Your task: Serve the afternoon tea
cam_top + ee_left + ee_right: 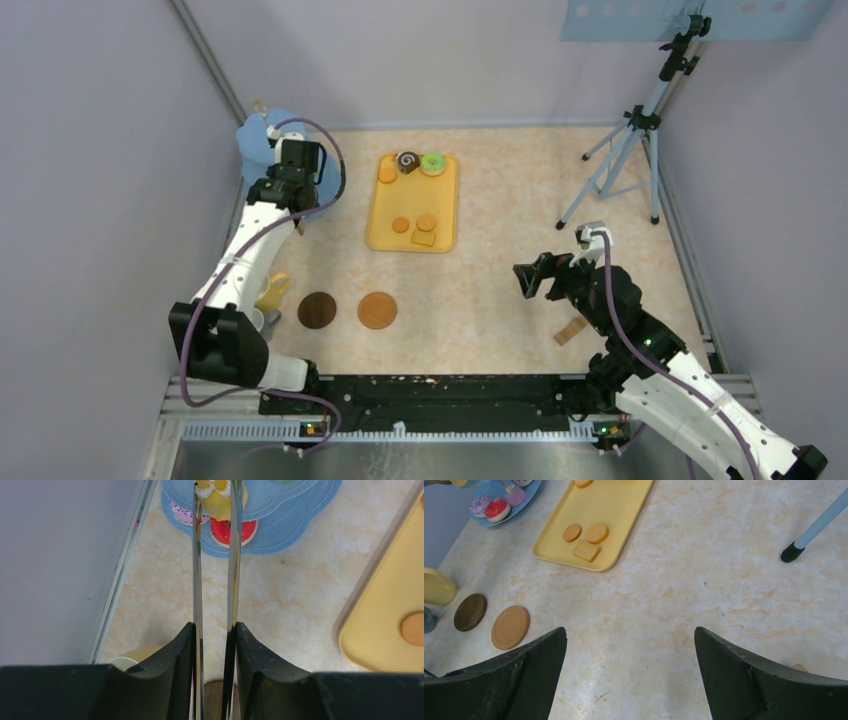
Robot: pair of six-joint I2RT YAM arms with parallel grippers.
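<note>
At the far left corner, above the blue plate [295, 525], my left gripper [214, 632] is clamped on the long metal tongs [198, 570]; they run straight ahead, a yellow toy cake [216, 497] between their tips. My right gripper [629, 632], jaws wide apart, is much farther.

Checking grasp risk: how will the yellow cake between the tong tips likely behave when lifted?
The yellow cake looks small and rounded, so it is probably light but apt to slip or twist between the smooth, narrow metal tongs. The left gripper squeezes long blades, which may flex.
</note>
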